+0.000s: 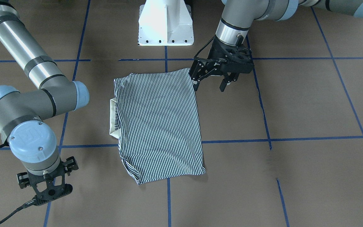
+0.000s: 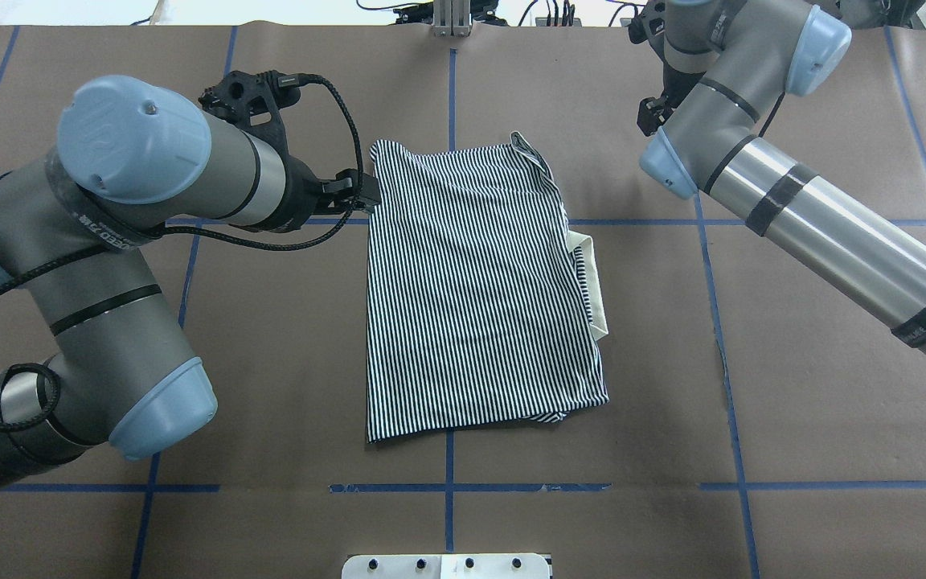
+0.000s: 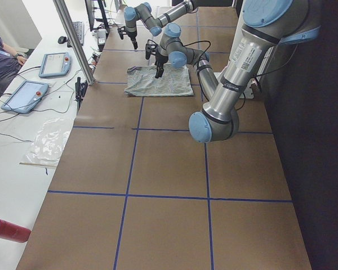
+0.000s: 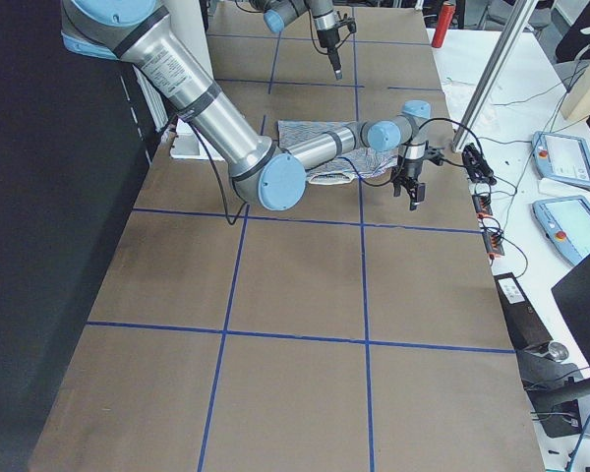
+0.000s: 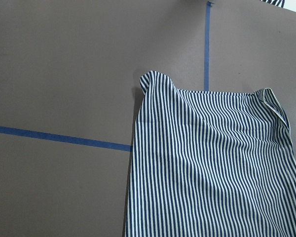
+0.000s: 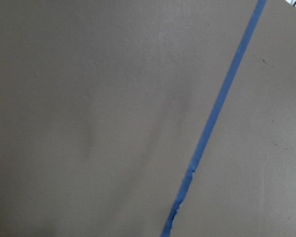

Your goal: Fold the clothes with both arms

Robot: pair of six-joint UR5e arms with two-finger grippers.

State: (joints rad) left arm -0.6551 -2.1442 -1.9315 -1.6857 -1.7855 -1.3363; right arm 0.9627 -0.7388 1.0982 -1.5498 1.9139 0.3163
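Trouble is most likely waiting at the left edge of the polo shirt [image 2: 471, 297]. The left gripper [image 1: 210, 85] is hanging above that edge with its fingers spread and nothing between them. If it goes for a pinch there, it risks catching only the top layer and peeling the stacked folds apart instead of turning them together. The right gripper [image 4: 410, 190] is hovering over bare table [image 2: 792, 386] at the far right, well apart from the cloth; its fingers are spread. With that arm so far off, a one-sided lift risks dragging the bundle askew. The shirt is lying flat in the middle of the table as a rough rectangle, straddling the blue tape lines [image 2: 640, 222]. Its cream collar [image 2: 601, 310] is poking out along the right edge, and a loose bit of fabric is sticking out at the far right corner.
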